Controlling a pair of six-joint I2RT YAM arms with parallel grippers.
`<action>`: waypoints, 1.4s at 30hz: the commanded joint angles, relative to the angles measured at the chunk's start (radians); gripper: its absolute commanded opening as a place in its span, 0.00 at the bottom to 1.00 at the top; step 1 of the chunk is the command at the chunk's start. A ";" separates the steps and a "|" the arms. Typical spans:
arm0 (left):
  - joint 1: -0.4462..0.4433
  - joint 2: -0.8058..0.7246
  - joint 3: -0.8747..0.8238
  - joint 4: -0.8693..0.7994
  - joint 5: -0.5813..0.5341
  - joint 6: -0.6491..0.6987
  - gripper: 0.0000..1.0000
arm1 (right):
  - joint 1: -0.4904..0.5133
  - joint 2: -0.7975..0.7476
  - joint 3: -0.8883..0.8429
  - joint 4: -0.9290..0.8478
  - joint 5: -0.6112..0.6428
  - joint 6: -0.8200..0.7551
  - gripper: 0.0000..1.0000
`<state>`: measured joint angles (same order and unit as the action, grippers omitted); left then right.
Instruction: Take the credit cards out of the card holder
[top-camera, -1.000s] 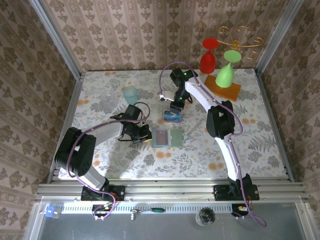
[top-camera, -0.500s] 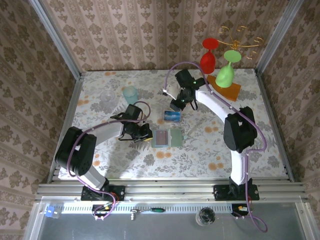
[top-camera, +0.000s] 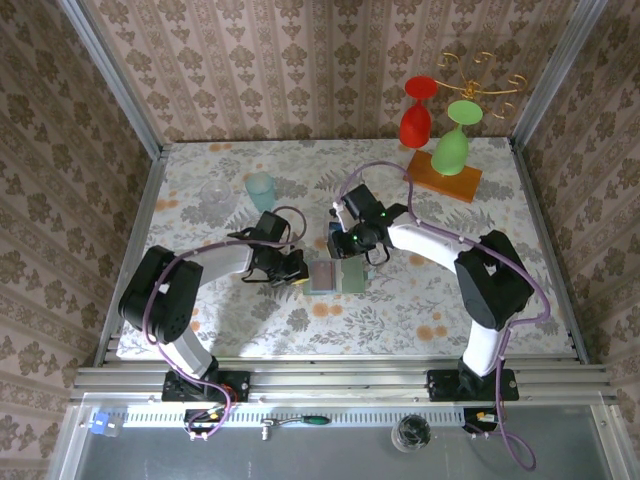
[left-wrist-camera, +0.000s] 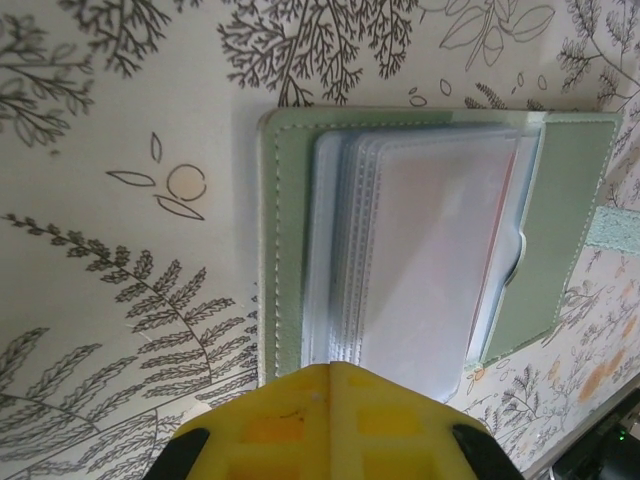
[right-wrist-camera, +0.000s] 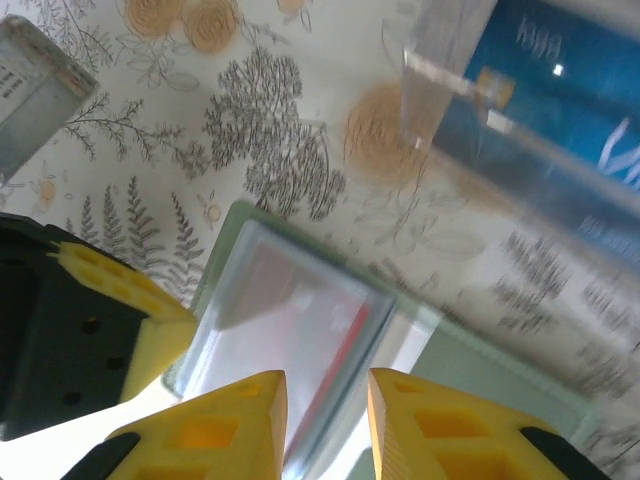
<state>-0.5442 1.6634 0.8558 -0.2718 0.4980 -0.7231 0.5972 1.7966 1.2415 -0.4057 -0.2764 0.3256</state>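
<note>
The card holder (top-camera: 335, 276) lies open at the centre of the floral tabletop (top-camera: 430, 300). Its frosted sleeves blur the cards inside, and just a thin edge of a red card (right-wrist-camera: 345, 345) reads clearly. The left fingers (left-wrist-camera: 290, 425), closed together, hide its bottom edge. The right fingers (right-wrist-camera: 225, 425) stand slightly apart above it. A blue card (right-wrist-camera: 560, 120), upper right, is blurred and cut off. Patterned wallpaper (top-camera: 300, 70) surrounds the tabletop.

The table (top-camera: 430, 300) is covered with a pale floral print. Near its middle the grey-green card holder (top-camera: 336, 276) lies open and flat. Just behind the card holder sits a clear box (right-wrist-camera: 560, 100) with something blue inside. Farther back to its left stand a teal cup (top-camera: 260, 188) and a clear glass (top-camera: 214, 192). Back to its right lies a wooden board (top-camera: 445, 180).
</note>
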 joint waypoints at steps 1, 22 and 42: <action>-0.008 -0.011 -0.033 0.008 -0.015 -0.017 0.02 | 0.020 -0.061 -0.041 0.061 -0.044 0.209 0.29; -0.008 -0.015 -0.070 0.023 -0.027 -0.032 0.03 | 0.068 0.069 -0.075 0.176 -0.245 0.483 0.40; -0.002 -0.020 -0.086 0.024 -0.027 -0.030 0.03 | 0.070 0.074 -0.072 0.019 -0.052 0.417 0.39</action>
<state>-0.5484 1.6558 0.7921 -0.2165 0.4885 -0.7414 0.6682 1.8915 1.1633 -0.3267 -0.3920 0.7620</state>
